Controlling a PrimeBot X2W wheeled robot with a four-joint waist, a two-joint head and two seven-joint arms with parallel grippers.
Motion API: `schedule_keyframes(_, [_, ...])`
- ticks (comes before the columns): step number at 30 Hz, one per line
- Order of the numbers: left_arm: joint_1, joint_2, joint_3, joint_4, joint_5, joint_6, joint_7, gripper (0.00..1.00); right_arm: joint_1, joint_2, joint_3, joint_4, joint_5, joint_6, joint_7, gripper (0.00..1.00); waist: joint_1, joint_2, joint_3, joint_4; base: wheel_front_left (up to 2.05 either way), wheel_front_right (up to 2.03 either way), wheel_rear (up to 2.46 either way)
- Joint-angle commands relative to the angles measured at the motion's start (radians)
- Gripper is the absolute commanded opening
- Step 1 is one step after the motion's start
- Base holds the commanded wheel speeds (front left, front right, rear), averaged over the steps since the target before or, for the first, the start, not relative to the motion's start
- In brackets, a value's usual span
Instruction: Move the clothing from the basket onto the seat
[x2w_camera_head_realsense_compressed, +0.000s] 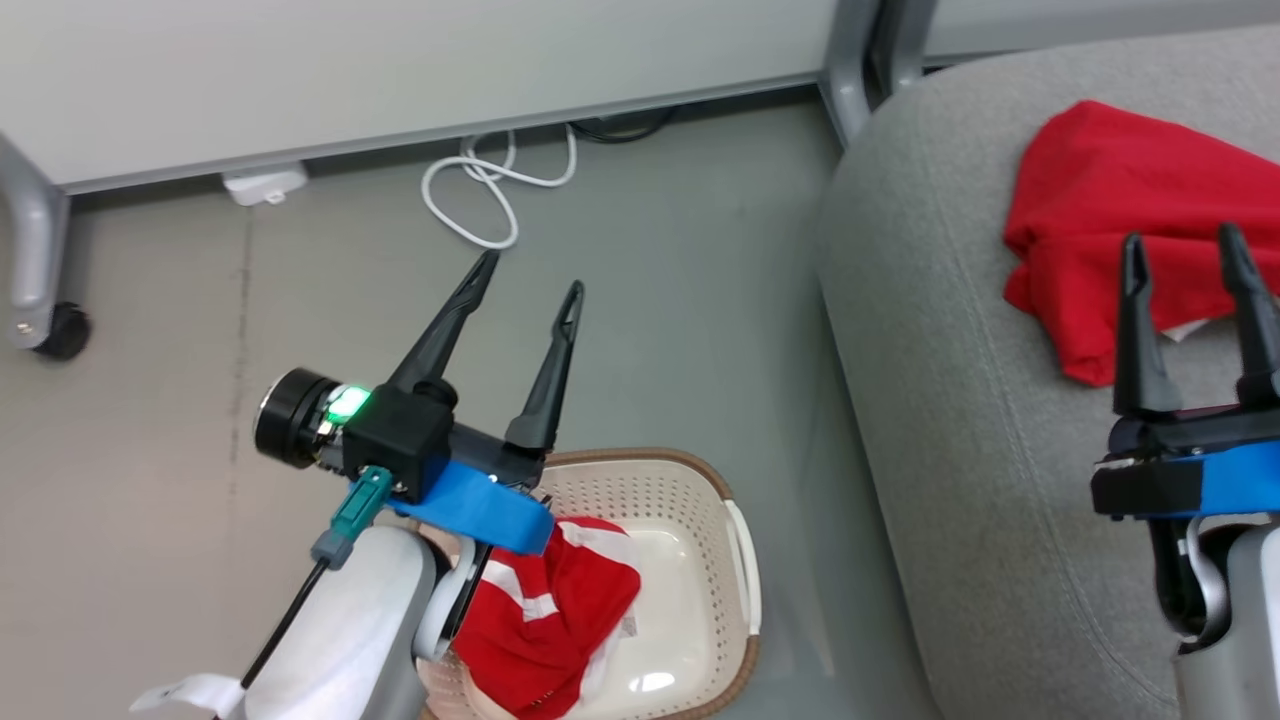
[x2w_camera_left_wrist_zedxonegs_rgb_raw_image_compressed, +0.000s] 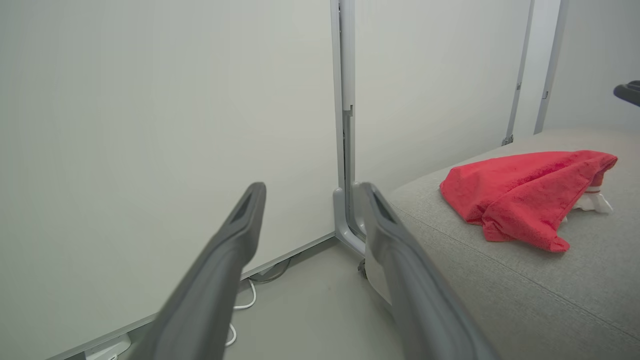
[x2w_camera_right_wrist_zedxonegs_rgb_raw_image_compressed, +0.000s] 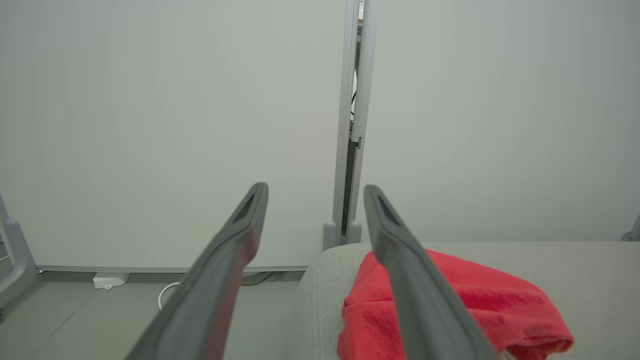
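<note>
One red garment (x2w_camera_head_realsense_compressed: 1120, 215) lies crumpled on the light-grey seat (x2w_camera_head_realsense_compressed: 940, 400), also seen on the cushion in the left wrist view (x2w_camera_left_wrist_zedxonegs_rgb_raw_image_compressed: 525, 195) and the right wrist view (x2w_camera_right_wrist_zedxonegs_rgb_raw_image_compressed: 465, 305). A second red garment with white stripes (x2w_camera_head_realsense_compressed: 545, 620) sits in the cream basket with a brown rim (x2w_camera_head_realsense_compressed: 690, 560) on the floor. My left gripper (x2w_camera_head_realsense_compressed: 530, 275) is open above the floor just beyond the basket, holding nothing. My right gripper (x2w_camera_head_realsense_compressed: 1185, 245) hangs open over the seat, its tips in front of the red garment there.
A white cable (x2w_camera_head_realsense_compressed: 490, 190) loops on the grey floor by a pale partition wall (x2w_camera_head_realsense_compressed: 400, 70). A small white box (x2w_camera_head_realsense_compressed: 262, 185) lies at the wall's foot. A metal leg with a castor (x2w_camera_head_realsense_compressed: 45, 320) stands at the far left.
</note>
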Motion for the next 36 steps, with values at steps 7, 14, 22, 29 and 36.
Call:
schedule_keyframes(7, [0.095,-0.005,0.097,-0.016,0.014,0.009,-0.003,1.00,0.062,0.030,0.046,-0.046,0.004,0.000,0.000,1.00,0.0002,0.0000,-0.056,0.061,0.00,0.00,0.00])
schedule_keyframes(14, [0.203,-0.007,0.196,-0.030,0.029,0.017,-0.003,1.00,0.132,0.061,0.078,-0.066,-0.015,0.000,0.000,1.00,0.0002,0.0000,-0.110,0.092,0.00,0.00,0.00])
schedule_keyframes(22, [0.296,-0.026,0.292,-0.056,0.049,0.014,-0.003,1.00,0.223,0.093,0.102,-0.096,-0.037,0.000,0.000,1.00,0.0002,0.0000,-0.156,0.097,0.00,0.00,0.00])
schedule_keyframes(29, [0.337,-0.050,0.325,-0.052,0.075,-0.011,-0.003,1.00,0.293,0.113,0.089,-0.112,-0.050,0.000,0.000,1.00,0.0002,0.0000,-0.188,0.090,0.00,0.00,0.00])
schedule_keyframes(36, [0.361,-0.072,0.344,-0.040,0.093,-0.032,-0.003,1.00,0.324,0.118,0.087,-0.098,-0.057,0.000,0.000,1.00,0.0002,0.0000,-0.211,0.075,0.00,0.00,0.00])
